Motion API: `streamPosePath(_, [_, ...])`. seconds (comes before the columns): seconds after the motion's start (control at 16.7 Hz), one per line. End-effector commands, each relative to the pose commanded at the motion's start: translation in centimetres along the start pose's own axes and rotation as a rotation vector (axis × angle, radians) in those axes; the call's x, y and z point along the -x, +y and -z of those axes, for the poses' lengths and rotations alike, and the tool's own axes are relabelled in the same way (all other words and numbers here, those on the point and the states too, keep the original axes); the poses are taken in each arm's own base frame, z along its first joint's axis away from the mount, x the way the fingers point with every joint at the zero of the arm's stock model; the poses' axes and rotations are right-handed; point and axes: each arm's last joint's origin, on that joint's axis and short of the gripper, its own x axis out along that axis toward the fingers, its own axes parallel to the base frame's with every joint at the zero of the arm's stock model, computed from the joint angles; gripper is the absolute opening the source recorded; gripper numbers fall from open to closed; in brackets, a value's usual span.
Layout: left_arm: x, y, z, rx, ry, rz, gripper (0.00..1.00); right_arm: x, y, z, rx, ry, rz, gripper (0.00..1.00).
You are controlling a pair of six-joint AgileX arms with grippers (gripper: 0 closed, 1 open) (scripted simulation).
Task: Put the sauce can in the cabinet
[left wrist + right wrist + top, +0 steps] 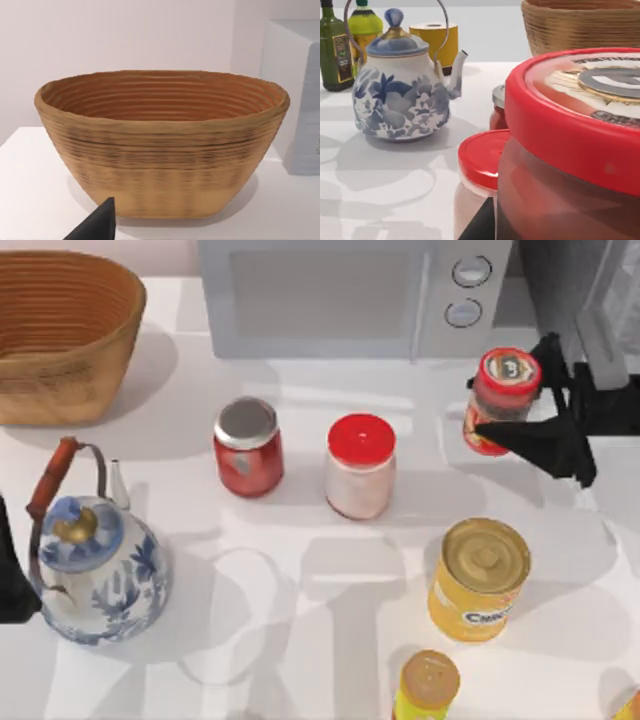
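— Top view first: where did we have the sauce can (503, 400)?

— At the table's (300, 660) right side, in front of the microwave's (355, 298) knob end. Our right gripper (512, 405) came in from the right, its black fingers (530, 440) closed on the can's body, one on the far side and one on the near side. The can leaned a little, its printed red-rimmed lid tipped toward the camera.

— And the cabinet (575, 290)?

— Dark grey, at the far right corner, just behind our right arm. The can was outside it, near its front.

— What stood around the can?

— The white jar with the red lid (360, 466) to its left, then the red jar with the silver lid (247, 446). The big yellow can (479, 578) sat nearer the front edge, with a smaller yellow can (427, 687) below it.

— What did our right wrist view give?

— The can's lid (580, 105) loomed close, with the blue-flowered kettle (400, 87) and the woven basket (580, 25) beyond.

— Our left arm?

— Parked at the left edge beside the kettle (95, 565). Its wrist view faced the basket (160, 145), with one dark fingertip (97, 225) showing; we could not tell whether that gripper was parted or closed.
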Motion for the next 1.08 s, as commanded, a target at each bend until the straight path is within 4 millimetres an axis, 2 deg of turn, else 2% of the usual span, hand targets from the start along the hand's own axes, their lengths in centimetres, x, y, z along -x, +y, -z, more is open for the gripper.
streamPosePath(0.6, [0.0, 0.0, 0.0, 0.0, 0.0, 0.0, 1.0, 0.0, 0.8, -6.5, 0.003, 0.001, -0.004, 0.0])
streamPosePath(1.08, [0.0, 0.0, 0.0, 0.0, 0.0, 0.0, 1.0, 0.0, 0.8, -7.2, 0.011, -0.002, 0.003, 0.0])
